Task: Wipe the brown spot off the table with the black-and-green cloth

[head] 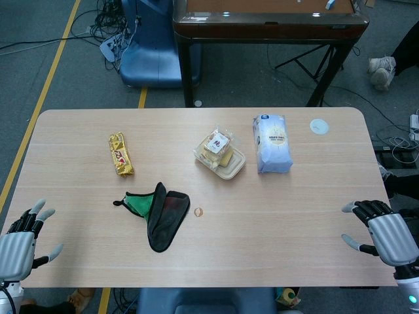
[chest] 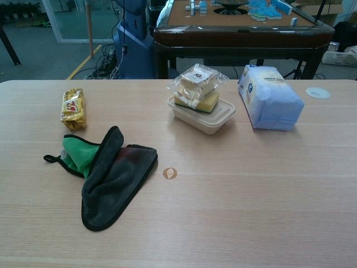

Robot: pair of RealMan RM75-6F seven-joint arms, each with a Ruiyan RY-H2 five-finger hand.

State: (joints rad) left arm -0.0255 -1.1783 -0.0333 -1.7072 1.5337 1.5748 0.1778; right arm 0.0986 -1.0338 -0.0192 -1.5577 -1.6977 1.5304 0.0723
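Note:
The black-and-green cloth [head: 159,211] [chest: 106,170] lies crumpled on the table, left of centre, green part toward the left. A small round brown spot [head: 198,212] [chest: 170,173] marks the wood just to the right of the cloth, a small gap apart from it. My left hand [head: 21,241] hovers at the table's near left corner, fingers spread and holding nothing. My right hand [head: 385,230] sits at the near right edge, also spread and empty. Both hands are far from the cloth. Neither hand appears in the chest view.
A gold snack packet [head: 120,154] [chest: 73,108] lies at the left. A takeaway box with wrapped food [head: 220,154] [chest: 202,100] and a light blue bag [head: 272,143] [chest: 269,97] stand behind the spot. A white disc [head: 319,126] [chest: 318,92] sits far right.

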